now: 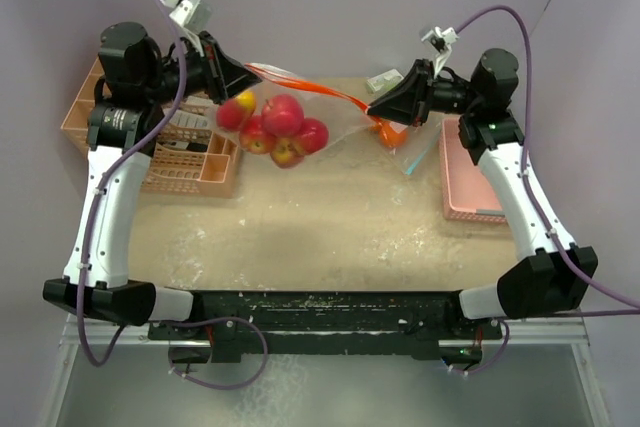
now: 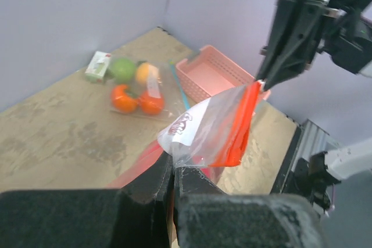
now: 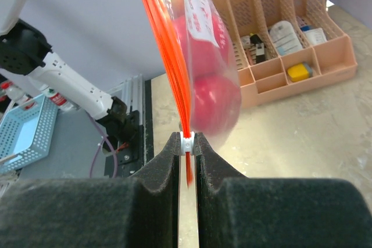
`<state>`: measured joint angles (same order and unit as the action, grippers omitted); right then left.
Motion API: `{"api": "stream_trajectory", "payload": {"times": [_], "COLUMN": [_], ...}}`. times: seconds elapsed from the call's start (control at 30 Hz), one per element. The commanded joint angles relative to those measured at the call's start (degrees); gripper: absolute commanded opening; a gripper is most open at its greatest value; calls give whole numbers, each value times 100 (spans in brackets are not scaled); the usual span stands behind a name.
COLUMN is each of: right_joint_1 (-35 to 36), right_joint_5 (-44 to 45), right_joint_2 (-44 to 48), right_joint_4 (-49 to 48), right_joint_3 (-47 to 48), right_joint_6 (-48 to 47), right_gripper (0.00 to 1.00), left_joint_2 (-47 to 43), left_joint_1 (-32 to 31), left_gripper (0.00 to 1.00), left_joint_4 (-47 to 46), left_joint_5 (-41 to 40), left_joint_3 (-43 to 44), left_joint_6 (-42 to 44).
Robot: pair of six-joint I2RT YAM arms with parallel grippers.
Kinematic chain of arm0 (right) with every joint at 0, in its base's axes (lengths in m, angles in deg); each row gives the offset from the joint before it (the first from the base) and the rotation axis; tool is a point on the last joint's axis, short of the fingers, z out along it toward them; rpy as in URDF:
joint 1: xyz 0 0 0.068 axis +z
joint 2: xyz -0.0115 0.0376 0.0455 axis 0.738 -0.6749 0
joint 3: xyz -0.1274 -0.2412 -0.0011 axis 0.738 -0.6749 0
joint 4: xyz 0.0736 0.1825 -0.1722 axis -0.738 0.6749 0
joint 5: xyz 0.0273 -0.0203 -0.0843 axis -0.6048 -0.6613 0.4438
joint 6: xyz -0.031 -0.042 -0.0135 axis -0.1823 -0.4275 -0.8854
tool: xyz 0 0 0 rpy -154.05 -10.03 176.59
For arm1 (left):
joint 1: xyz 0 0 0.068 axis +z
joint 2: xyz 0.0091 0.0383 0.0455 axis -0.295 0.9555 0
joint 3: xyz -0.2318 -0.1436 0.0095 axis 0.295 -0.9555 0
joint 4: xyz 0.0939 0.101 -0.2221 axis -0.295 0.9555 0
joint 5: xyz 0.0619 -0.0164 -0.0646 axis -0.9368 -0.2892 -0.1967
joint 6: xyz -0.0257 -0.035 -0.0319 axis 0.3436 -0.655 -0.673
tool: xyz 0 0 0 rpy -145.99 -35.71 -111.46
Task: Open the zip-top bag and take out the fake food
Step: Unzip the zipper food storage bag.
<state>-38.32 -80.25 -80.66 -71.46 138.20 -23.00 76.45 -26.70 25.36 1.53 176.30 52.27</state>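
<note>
Two closed pincers: left pincer (image 1: 248, 86) and right pincer (image 1: 373, 107) pinch the zip-top bag (image 1: 336, 115), stretched lengthwise left-to-right.

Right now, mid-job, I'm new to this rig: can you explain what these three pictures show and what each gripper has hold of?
Two robot arms are bolted at the table's near edge. The overhead picture looks down from behind them; the other two come from a camera on each wrist, so the black fingers at the bottom are that arm's own. The left gripper and right gripper are both shut on one zip-top bag, stretched between them; the right pinches its orange zip strip at the white slider. Red apples sit inside. A second bag with oranges and a green apple lies on the table near the right gripper, beside a pink basket. A pink organizer stands at the left.
</note>
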Motion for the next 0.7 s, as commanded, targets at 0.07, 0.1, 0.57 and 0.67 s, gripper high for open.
{"api": "stream_trajectory", "payload": {"times": [0.07, 0.1, 0.57, 0.67], "right_joint_1": [-265, -264, -282, -223], "right_joint_5": [105, 116, 477, 975], "right_joint_2": [361, 375, 228, 27], "right_joint_4": [271, 289, 540, 1648], "right_joint_3": [-167, -189, -107, 331], "right_joint_6": [-249, -264, -373, -1213], "right_gripper": [0, 0, 0, 0], "left_joint_2": [-254, -275, -280, -397], "left_joint_1": [740, 783, 986, 973], "left_gripper": [0, 0, 0, 0], "left_joint_4": [-619, -671, -1423, -1644], "left_joint_5": [-878, -923, -520, -558], "left_joint_3": [-255, -306, -947, -1341], "left_joint_6": [-685, -755, -1411, -1516]}}
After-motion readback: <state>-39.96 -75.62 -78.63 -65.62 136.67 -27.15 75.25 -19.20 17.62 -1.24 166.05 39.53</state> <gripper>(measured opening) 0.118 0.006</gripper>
